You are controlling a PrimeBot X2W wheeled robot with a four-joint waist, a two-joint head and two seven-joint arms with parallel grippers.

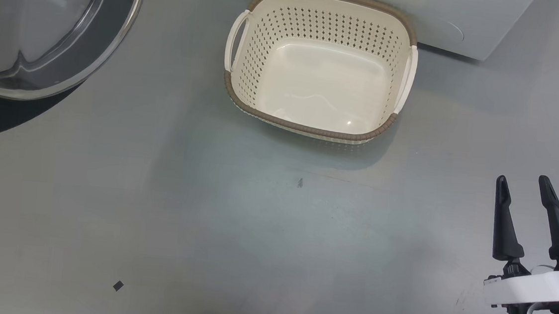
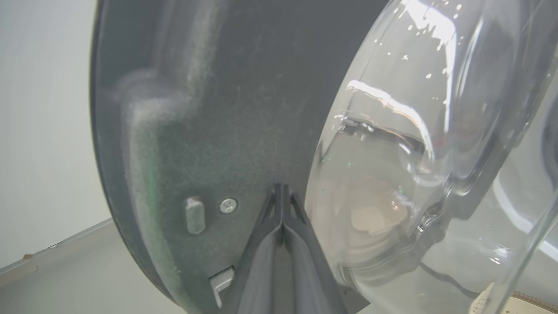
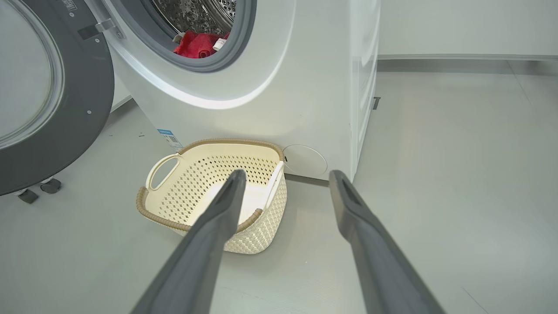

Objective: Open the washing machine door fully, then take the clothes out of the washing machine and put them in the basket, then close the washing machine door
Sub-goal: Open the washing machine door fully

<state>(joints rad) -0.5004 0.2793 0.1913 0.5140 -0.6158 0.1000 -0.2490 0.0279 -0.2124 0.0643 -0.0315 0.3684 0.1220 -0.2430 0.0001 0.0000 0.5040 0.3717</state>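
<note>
floor (image 1: 254,225): grey; one small black scrap (image 1: 118,286) lies on it toward the robot's left.
washing machine door (image 3: 87,87): swung open, clear of the washing machine (image 3: 283,87) front. Its glass bowl (image 2: 392,152) bulges just beside the left gripper (image 2: 282,187), whose fingers are pressed together with nothing between them, tips at the door's dark inner face; contact cannot be told.
drum (image 3: 196,13): holds the red clothes (image 3: 196,43), heaped at the lip of the opening.
basket (image 1: 311,129): on the floor against the machine's foot, below the opening, bare cream bottom showing; blue label (image 3: 168,136) and round cover (image 3: 305,160) just behind it.
right gripper (image 1: 522,180): fingers wide apart, holding nothing, well apart from the basket.
</note>
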